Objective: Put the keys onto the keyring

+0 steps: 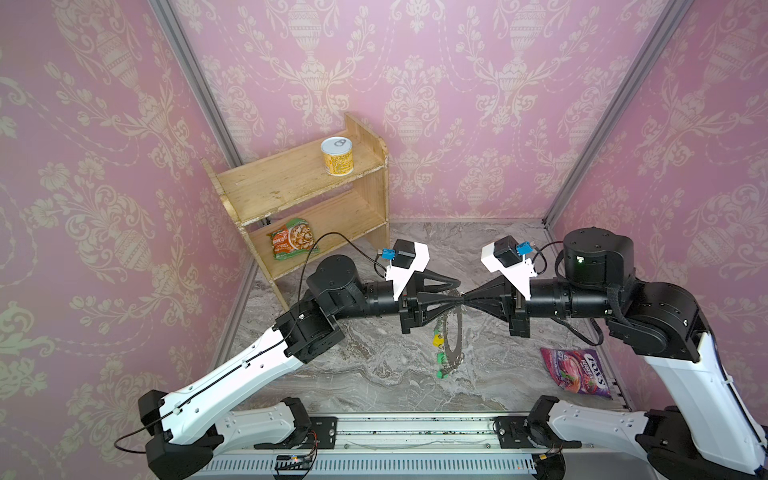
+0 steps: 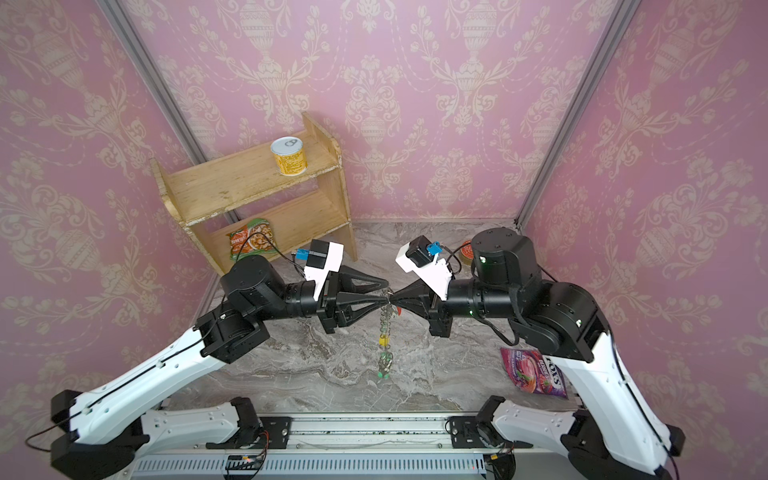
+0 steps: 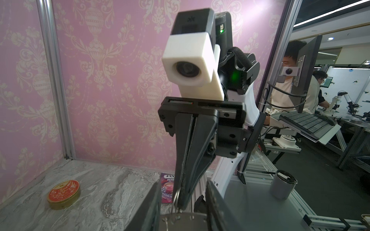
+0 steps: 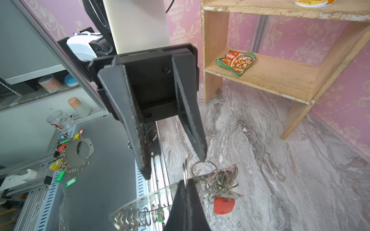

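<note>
In a top view the keyring (image 1: 460, 332) is hanging edge-on, pinched by the right gripper (image 1: 469, 298), with green and yellow tagged keys (image 1: 440, 372) already dangling on it; the left gripper (image 1: 461, 291) is gaping. A purple bag (image 1: 575, 372) is showing FOX'S. In the left wrist view it is showing BERR. In the right wrist view a red-tagged key (image 4: 224, 206) is dangling by the rim, looking threaded; no loose key is showing.

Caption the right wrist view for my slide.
The right gripper holds the keyring while the open left gripper faces it, a red-tagged key dangling.
</note>
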Controlling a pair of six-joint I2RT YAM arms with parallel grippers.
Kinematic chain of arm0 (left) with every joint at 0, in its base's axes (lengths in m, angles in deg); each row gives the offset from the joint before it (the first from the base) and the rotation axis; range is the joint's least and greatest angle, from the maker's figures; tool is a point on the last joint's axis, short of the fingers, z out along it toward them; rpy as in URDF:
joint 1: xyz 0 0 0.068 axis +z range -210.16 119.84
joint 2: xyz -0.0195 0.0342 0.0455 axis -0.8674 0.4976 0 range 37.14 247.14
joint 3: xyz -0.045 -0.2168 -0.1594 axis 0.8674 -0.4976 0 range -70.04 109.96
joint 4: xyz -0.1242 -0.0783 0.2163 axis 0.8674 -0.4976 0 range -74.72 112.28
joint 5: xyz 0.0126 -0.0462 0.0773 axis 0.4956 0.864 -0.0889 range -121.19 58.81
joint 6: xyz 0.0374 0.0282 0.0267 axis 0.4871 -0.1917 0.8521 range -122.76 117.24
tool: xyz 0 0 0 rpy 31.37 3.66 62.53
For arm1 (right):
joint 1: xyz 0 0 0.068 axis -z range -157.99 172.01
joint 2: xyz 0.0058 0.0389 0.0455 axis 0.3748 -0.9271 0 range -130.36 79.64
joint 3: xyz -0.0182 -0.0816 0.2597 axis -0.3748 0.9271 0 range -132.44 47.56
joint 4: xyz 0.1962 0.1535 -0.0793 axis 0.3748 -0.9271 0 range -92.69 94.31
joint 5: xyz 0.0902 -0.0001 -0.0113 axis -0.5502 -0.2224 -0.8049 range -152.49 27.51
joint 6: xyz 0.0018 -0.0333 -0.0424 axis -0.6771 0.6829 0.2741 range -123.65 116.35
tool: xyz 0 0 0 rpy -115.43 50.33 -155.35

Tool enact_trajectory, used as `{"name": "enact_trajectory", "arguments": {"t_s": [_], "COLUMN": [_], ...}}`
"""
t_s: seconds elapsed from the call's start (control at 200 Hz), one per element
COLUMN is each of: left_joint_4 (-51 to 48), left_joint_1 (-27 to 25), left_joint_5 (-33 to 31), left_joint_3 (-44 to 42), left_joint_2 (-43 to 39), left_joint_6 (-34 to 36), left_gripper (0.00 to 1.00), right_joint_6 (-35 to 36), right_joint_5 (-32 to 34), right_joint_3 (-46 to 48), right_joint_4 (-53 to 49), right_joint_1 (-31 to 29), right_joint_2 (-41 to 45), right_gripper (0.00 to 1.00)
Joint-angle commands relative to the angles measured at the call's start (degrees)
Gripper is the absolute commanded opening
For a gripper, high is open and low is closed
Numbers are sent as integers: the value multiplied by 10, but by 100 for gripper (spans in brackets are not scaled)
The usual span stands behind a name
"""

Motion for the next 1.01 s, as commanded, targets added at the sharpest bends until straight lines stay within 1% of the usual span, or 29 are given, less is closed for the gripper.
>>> {"name": "enact_trajectory", "arguments": {"t_s": [0.0,0.135,0.32,0.5,0.831,0.896,0.951,1.001], "left_joint_4": [-138,-197,-213,-211,-197,-193,-190,-187], "left_joint_1": [1,1,1,0,0,1,0,0], "left_joint_5": [-8,-6,-1,14,22,23,23,23], "left_joint_3": [43,77,98,109,111,111,111,111], "left_joint_2": [0,15,30,43,46,45,44,43], "left_joint_6": [46,66,77,73,68,65,64,63], "left_gripper": [40,40,40,34,17,17,22,24], "right_joint_6": [29,38,42,43,45,46,46,46], "right_joint_5": [-8,-14,-22,-26,-28,-27,-26,-26], "right_joint_3": [-40,-61,-76,-76,-74,-73,-73,-71], "right_joint_4": [-35,-64,-76,-78,-78,-78,-79,-79], "right_joint_1": [4,6,6,5,6,6,5,5], "right_joint_2": [-7,-26,-40,-44,-45,-45,-45,-45], "right_gripper": [0,0,0,0,0,0,0,0]}}
